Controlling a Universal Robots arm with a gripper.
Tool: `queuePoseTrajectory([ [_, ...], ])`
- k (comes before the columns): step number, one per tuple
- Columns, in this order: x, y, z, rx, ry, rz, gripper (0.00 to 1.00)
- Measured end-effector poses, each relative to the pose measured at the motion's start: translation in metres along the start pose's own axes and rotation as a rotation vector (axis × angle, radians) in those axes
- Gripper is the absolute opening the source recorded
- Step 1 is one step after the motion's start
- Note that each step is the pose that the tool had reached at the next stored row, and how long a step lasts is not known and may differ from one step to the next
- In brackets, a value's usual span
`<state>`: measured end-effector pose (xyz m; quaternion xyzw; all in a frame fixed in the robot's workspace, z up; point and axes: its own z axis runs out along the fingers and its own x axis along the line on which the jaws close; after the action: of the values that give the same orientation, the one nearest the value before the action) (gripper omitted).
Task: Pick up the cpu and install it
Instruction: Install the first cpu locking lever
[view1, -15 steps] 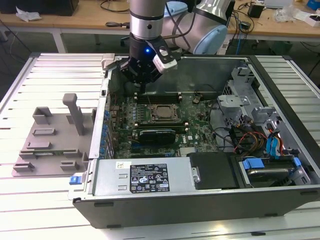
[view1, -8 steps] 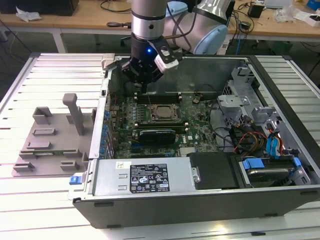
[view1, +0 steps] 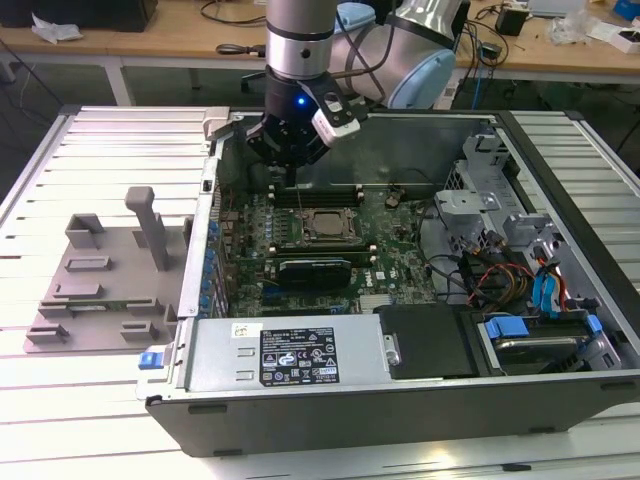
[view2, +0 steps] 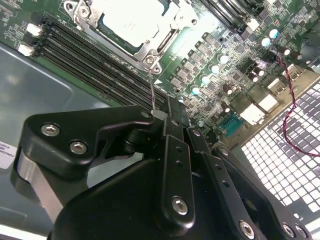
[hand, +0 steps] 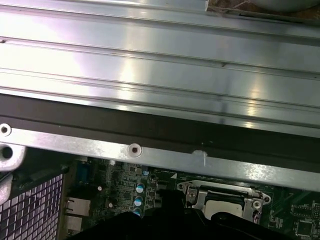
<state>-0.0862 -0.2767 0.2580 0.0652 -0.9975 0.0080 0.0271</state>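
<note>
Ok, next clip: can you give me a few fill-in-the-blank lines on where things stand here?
1. The silvery-grey square cpu lies in the metal-framed ___ on the green motherboard.
2. The black gripper hangs above the motherboard, inside the dark computer case, whose side is ___.
3. The grey plastic tray with upright blocks sits outside the case, on the exterior view's ___.

Missing words: socket; open; left

cpu (view1: 318, 226) apparently seated in motherboard (view1: 330, 240) socket, tray (view1: 100, 275) at exterior view's left
</note>
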Motion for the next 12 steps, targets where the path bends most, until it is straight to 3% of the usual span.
queuePoseTrajectory([
  [7,-0.0039,-0.0005,-0.0001,-0.0001,0.0001,0.000,0.11],
  [12,-0.0107,-0.0014,-0.0002,-0.0003,0.0017,0.000,0.11],
])
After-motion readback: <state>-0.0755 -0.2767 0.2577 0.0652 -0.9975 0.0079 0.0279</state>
